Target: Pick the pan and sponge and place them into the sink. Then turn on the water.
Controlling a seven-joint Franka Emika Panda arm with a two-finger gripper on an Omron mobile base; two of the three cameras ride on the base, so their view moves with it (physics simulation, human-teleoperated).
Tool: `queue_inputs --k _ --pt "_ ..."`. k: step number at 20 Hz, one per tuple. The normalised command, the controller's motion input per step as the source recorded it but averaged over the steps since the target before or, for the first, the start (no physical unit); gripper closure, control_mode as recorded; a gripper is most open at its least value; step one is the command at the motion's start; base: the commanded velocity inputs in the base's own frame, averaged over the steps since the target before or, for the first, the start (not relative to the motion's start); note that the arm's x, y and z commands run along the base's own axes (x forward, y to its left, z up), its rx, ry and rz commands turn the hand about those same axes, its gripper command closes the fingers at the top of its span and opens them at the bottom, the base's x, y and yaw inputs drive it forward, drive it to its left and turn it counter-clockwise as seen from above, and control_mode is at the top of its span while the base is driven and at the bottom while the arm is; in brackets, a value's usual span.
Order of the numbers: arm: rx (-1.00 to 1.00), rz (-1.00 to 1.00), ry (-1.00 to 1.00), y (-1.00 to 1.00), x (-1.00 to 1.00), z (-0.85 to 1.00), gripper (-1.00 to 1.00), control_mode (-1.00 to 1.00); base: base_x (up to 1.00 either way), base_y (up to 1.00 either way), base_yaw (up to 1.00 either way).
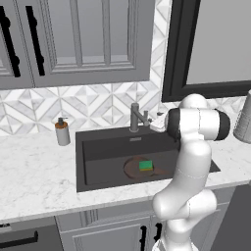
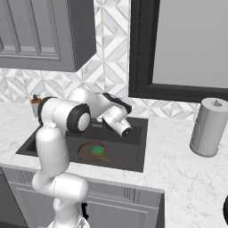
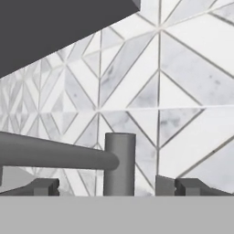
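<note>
The faucet point(image 3: 119, 162) stood upright between the wide-open jaws of the gripper point(image 3: 109, 186), apparently lined up to start the water. Below them, the sponge point(image 1: 145, 165) lay on the pan point(image 1: 132, 169) in the sink point(image 1: 98, 147).

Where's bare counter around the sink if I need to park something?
Widest bare marble lies left of the sink, in front of the soap dispenser. Another patch sits between the sink and the paper towel roll. The basin is crowded: sponge atop pan.

Kitchen: sink point(image 1: 98, 162), cabinets point(image 1: 78, 39), tiled backsplash point(image 1: 98, 105).
</note>
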Motion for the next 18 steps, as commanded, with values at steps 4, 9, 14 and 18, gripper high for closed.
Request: queue_inputs --k 4,9,14,18 --pt "0.02 0.0 0.0 -0.09 0.2 0.0 -1.0 -1.0 0.0 0.0 0.0" --pt "0.03 0.0 0.0 -0.12 0.15 0.0 -1.0 -1.0 0.0 0.0 0.0" --pt "0.04 0.0 0.0 -0.01 0.02 -0.14 -1.0 -1.0 0.0 0.0 0.0" --pt "0.02 0.0 0.0 0.08 0.0 -0.07 -1.0 -1.0 0.0 0.0 0.0"
